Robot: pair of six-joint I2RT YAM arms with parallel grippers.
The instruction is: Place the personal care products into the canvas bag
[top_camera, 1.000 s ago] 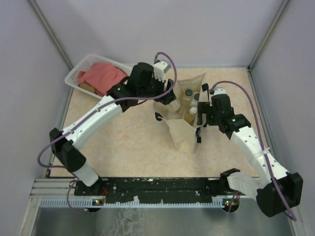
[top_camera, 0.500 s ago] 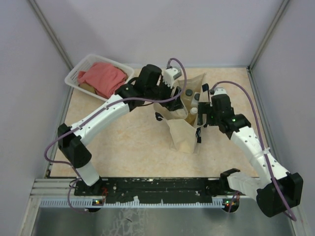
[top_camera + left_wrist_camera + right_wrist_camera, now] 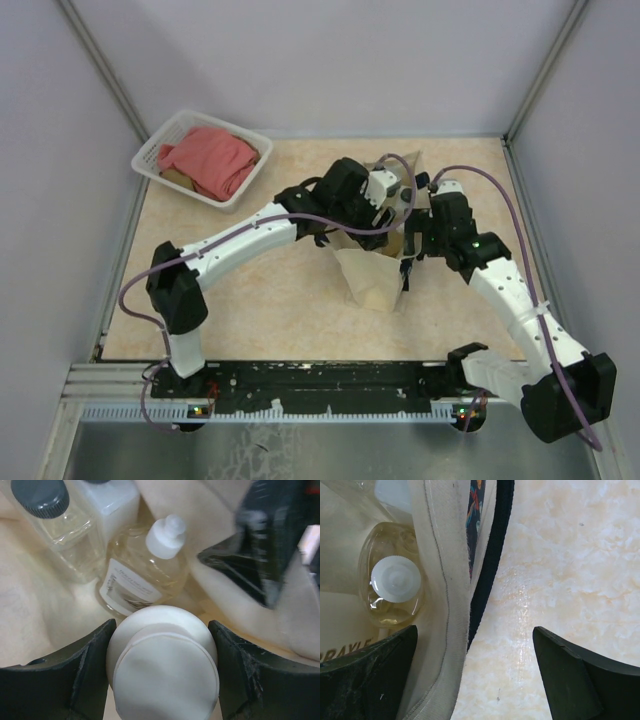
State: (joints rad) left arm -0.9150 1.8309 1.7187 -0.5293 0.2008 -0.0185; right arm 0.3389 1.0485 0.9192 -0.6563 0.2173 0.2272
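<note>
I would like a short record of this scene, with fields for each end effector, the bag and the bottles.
left end effector: shut on the cream jar, over the bottles in the bag
right end effector: open, astride the bag's rim and black strap
in bag: amber bottle, clear bottle, white bottle
basket: far left, holds a red cloth

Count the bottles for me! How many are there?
4. The clear bottle, white bottle and amber bottle lie in the bag; the left end effector holds the cream bottle over them. Others may be hidden.
</note>
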